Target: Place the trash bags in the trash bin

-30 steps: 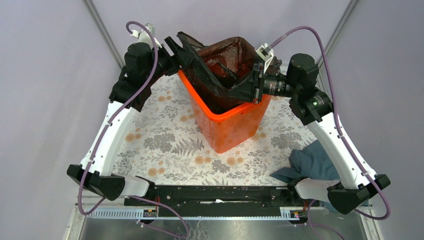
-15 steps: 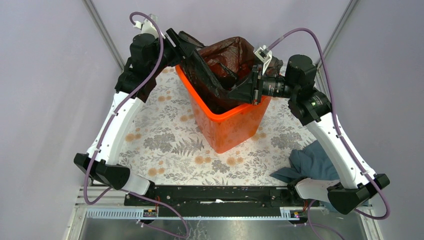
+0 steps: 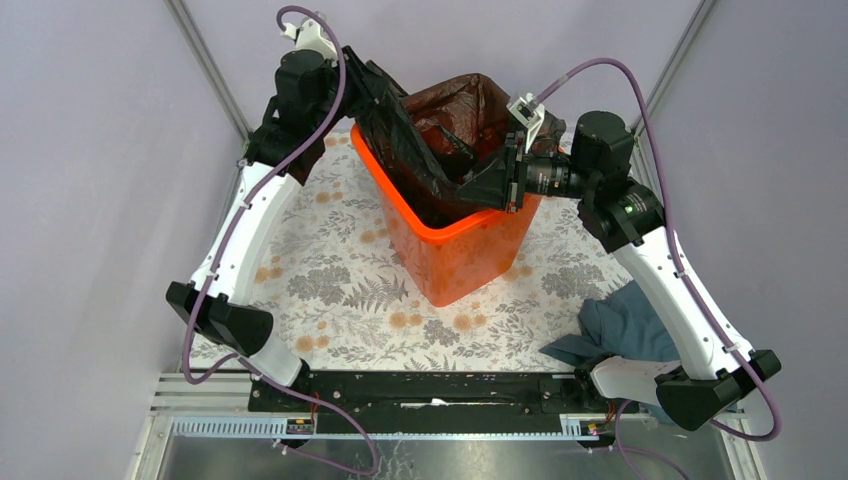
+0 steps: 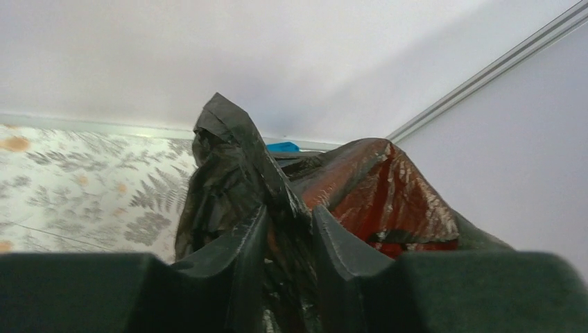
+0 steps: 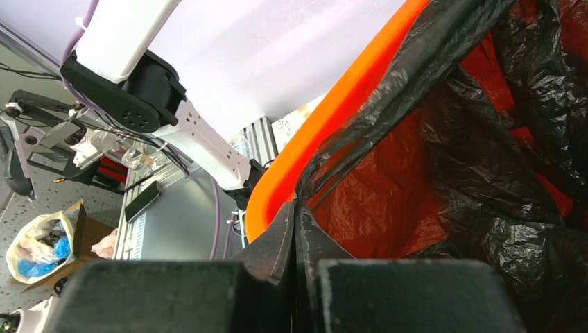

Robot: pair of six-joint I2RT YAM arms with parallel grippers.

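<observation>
Held trash bag (image 3: 440, 135) upright in trash bin (image 3: 460, 255), mouth up, with right gripper (image 5: 295, 208) clamped on film; left gripper (image 4: 290, 215) half-parted astride film, grip unclear.

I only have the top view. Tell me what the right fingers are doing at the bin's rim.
Observer: In the right wrist view, the right gripper is shut, with the edge of the black bag pinched between its fingertips, right beside the rim of the orange bin.
Operator: Now check the left one.
Observer: In the left wrist view, the left gripper has its fingers apart with bunched bag film between them. I cannot tell whether they pinch it.
Operator: Report anything behind the bag.
Observer: A small bright blue thing peeks out just behind the bag.
</observation>
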